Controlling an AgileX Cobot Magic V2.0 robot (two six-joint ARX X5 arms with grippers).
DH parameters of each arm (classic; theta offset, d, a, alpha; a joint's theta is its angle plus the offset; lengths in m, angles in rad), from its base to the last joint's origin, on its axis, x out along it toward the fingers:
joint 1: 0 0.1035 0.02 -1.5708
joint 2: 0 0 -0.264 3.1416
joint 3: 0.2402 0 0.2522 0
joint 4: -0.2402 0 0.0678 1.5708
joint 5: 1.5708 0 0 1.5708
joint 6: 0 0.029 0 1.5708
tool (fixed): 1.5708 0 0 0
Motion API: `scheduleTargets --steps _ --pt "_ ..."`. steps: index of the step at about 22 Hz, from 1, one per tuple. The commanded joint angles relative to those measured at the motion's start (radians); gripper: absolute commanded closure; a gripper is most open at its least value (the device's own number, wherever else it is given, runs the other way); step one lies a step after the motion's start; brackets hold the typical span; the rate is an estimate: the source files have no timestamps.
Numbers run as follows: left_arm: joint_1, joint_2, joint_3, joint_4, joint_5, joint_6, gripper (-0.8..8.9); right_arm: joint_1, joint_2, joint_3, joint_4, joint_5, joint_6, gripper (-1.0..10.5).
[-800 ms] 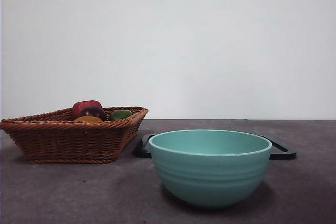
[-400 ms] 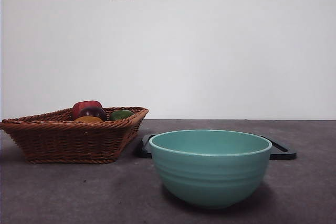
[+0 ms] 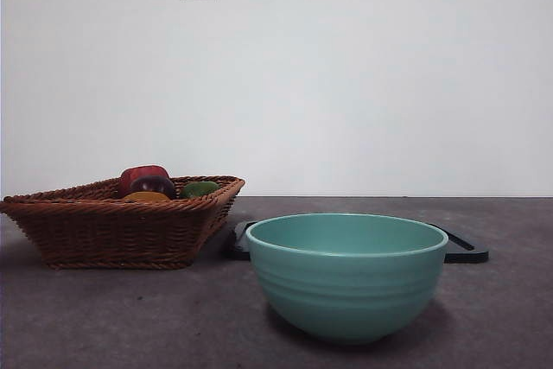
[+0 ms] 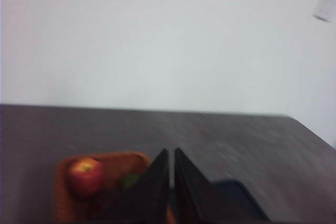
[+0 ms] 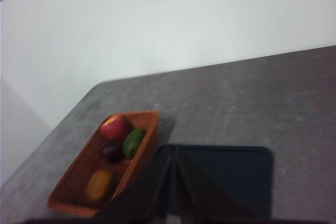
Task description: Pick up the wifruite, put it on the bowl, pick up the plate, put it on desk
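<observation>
Both grippers, left (image 4: 171,153) and right (image 5: 174,150), hang above the desk (image 3: 104,317) with jaws pressed together, holding nothing. The wifruite (image 5: 100,184) sits in the basket (image 3: 112,226) at left. The bowl (image 3: 347,276) stands near, right of it, a dark tray (image 3: 462,248) behind.

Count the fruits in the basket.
4, all in the basket: red fruit at the far end, green fruit and dark purple fruit mid-basket, wifruite nearest the camera. More may be hidden.
</observation>
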Motion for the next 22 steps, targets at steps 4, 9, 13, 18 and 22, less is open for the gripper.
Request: scheduleTargets --steps 4,9,13,18,22 --pt "-0.040 0.066 0.088 -0.076 0.081 0.026 7.98 0.065 0.019 0.062 -0.063 -0.014 -0.159 9.4" --pt "-0.070 0.076 0.091 -0.137 0.132 0.044 7.98 0.113 0.018 0.081 -0.134 -0.014 -0.261 9.4" --pt "-0.090 0.079 0.091 -0.187 0.167 0.053 7.98 0.126 0.018 0.084 -0.185 -0.017 -0.274 9.4" --pt "-0.098 0.058 0.091 -0.199 0.206 0.053 7.98 0.126 0.016 0.085 -0.241 -0.078 -0.295 9.4" --pt "-0.098 0.040 0.091 -0.238 0.211 0.058 7.95 0.126 0.016 0.085 -0.259 -0.152 -0.301 9.4"
